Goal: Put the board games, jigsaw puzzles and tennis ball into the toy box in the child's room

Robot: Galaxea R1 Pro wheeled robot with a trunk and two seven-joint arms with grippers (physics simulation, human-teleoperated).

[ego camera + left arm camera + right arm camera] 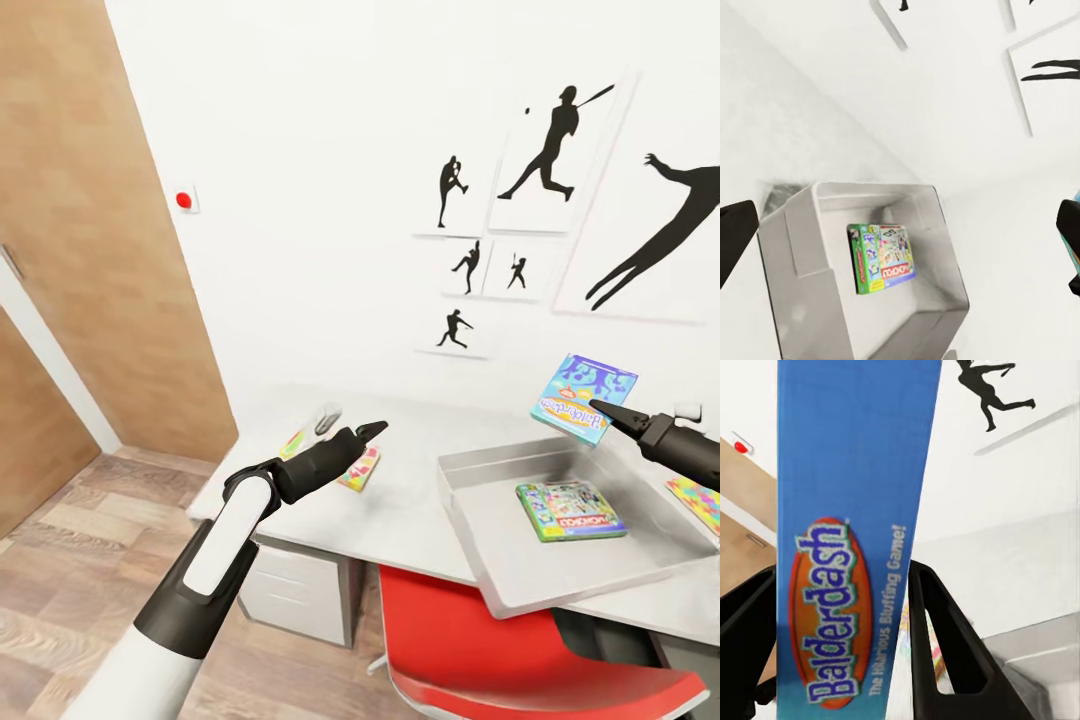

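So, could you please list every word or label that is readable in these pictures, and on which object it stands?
"Balderdash": on the edge of the light-blue cartoon board game box held in the right claw.
"The Hilarious Bluffing Game!": same edge, beside the logo.
"MONOPOLY": on the green-edged flat game box lying inside the pale grey toy box.
Smaller print on both box lids: too small to read.

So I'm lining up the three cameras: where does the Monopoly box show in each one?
Head view: Monopoly box lies flat inside the toy box, lower right.
Left wrist view: same box on the bin's floor, centre of the picture.
Right wrist view: not in it.
Shared landmark: the black sports-silhouette pictures on the white wall.
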